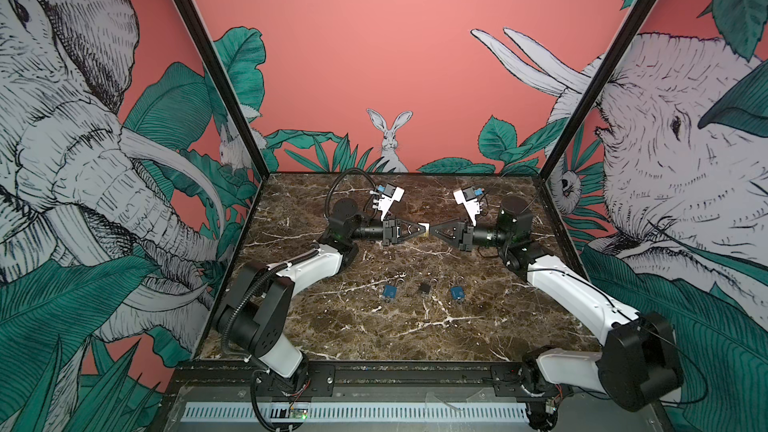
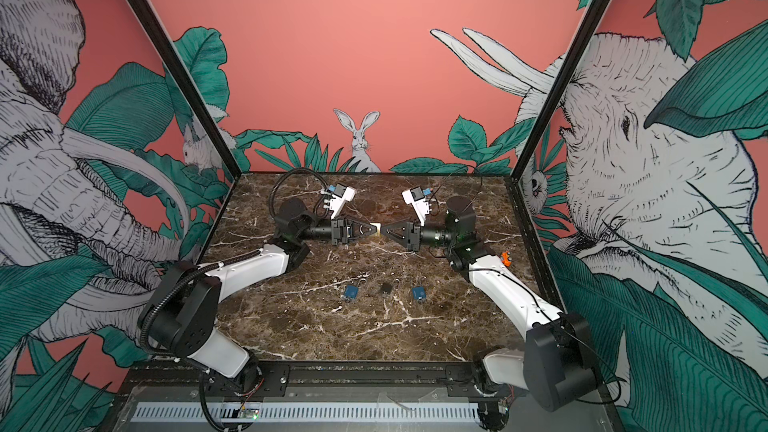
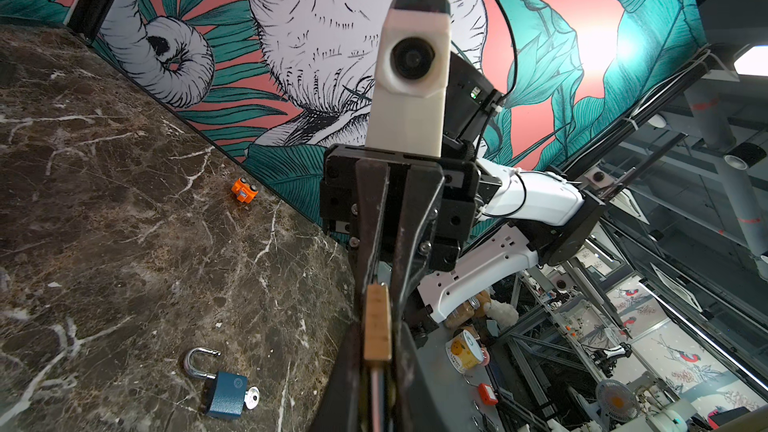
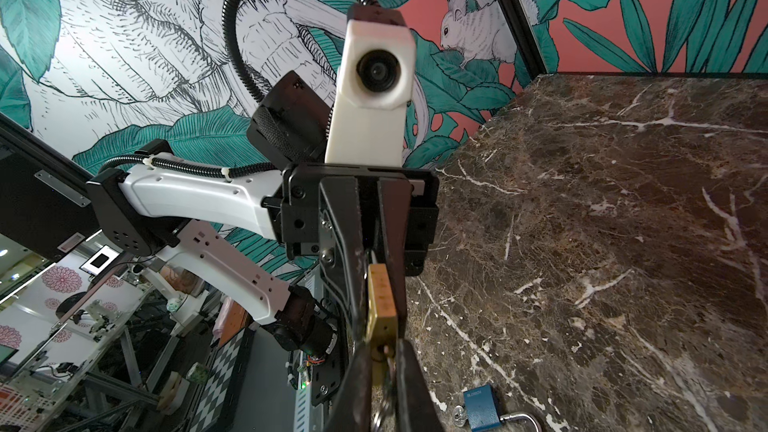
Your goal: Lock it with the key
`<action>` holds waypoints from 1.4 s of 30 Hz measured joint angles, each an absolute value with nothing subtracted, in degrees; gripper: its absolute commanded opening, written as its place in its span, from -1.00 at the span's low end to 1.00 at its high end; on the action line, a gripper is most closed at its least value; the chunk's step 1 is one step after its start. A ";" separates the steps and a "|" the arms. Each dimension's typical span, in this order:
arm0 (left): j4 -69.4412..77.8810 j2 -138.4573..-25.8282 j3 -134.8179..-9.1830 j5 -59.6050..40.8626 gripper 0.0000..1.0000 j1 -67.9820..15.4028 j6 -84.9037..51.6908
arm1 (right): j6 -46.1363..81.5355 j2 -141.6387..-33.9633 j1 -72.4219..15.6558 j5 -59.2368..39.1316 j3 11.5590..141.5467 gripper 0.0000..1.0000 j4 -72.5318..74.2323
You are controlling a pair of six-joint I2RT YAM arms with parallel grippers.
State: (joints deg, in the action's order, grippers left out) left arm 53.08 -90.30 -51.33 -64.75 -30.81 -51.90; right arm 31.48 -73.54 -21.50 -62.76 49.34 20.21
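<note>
Over the brown marble table (image 1: pixel 415 326), left gripper (image 1: pixel 419 229) pinches the small brass padlock (image 1: pixel 424 229) by its flat sides; right gripper (image 1: pixel 431 230) clamps its small metal key (image 4: pixel 385 361). Dense, rigid, likely slick: squeeze firmly, twist gently.

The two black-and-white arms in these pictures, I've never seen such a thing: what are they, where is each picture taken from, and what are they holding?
They are two robot arms at a marble table. Two pictures come from cameras above; two from cameras on the arms' wrists. The left gripper is shut on a brass padlock; the right gripper is shut on what looks like its key. Two blue padlocks and a black padlock lie on the table.
</note>
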 measured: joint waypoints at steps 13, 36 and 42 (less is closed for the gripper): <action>48.66 -89.62 -51.40 -64.99 -1.00 -30.83 -48.25 | 36.49 -73.49 -20.95 -63.35 45.28 -1.00 27.35; 50.76 -87.02 -51.86 -62.87 -1.00 -31.09 -49.74 | 45.89 -72.20 -19.86 -64.93 43.44 -1.00 38.98; 57.78 -89.01 -51.29 -61.82 -1.00 -31.16 -56.86 | 49.47 -71.81 -20.10 -62.37 40.51 -1.00 45.52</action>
State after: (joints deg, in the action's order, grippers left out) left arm 57.78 -89.01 -51.29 -61.82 -31.16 -56.86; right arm 49.47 -71.81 -20.10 -62.37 40.51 45.52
